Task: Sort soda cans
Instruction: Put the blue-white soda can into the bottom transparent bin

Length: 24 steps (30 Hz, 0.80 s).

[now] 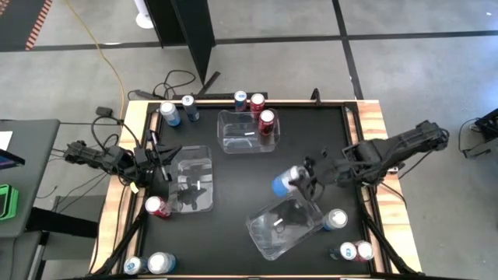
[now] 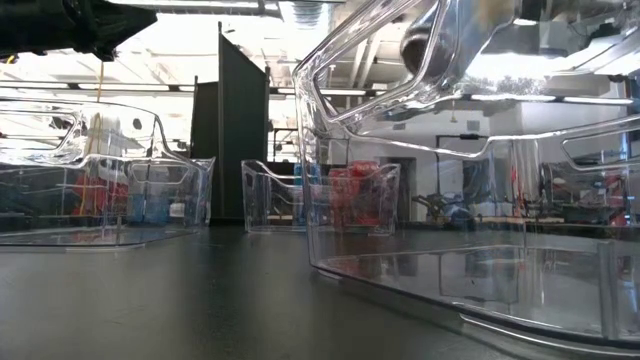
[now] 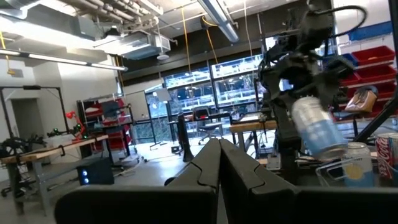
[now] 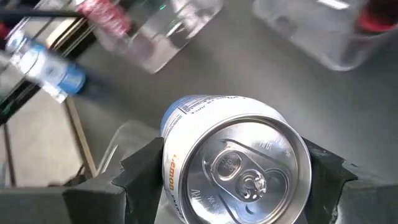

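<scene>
While surface (image 1: 311,132) carries three clear bins, right arm works above near bin (image 1: 284,225). Right gripper (image 4: 233,180) pinches light-blue can (image 1: 285,181) across its body, can lifted over bin edge. Left gripper (image 3: 219,163) pressed together, idle by left bin (image 1: 191,180). Can judged light, rigid, thin-walled, slick; side grip mid-body suits, squeeze gently.

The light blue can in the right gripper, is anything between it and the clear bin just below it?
Nothing visible blocks it. The right gripper holds the light blue can just above the tilted clear bin, whose open top holds no cans.
</scene>
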Motion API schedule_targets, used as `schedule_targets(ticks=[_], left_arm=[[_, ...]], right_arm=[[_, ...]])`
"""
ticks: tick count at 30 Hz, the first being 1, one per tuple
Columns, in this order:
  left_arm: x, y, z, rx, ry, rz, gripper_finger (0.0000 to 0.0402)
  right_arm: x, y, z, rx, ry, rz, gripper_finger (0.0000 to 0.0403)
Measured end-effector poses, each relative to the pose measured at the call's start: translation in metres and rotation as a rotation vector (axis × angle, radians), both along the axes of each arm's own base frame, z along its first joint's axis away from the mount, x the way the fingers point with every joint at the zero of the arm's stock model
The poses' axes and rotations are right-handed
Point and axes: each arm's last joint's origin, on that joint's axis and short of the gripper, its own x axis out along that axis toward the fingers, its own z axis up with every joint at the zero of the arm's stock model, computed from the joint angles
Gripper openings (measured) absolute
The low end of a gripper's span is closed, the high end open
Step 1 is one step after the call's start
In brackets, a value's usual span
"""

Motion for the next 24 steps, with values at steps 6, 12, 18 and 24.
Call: schedule_targets(ticks=[6,12,18,24], left_arm=[[0.000,0.000,0.001,-0.015,-0.012,-0.005,0.0000],[0.000,0.000,0.001,-0.024,-0.015,-0.008,0.0000],[0.000,0.000,0.001,-0.024,-0.016,-0.008,0.0000],[0.000,0.000,0.001,-0.023,-0.014,-0.008,0.0000]], right_arm=[[0.005,0.025,-0.001,-0.019,0.065,0.089,0.0294],[0.024,0.044,-0.001,-0.054,0.175,0.125,0.0294],[0.042,0.060,-0.020,-0.062,0.384,0.104,0.0294],[0.058,0.071,-0.055,-0.038,0.562,0.041,0.0294]])
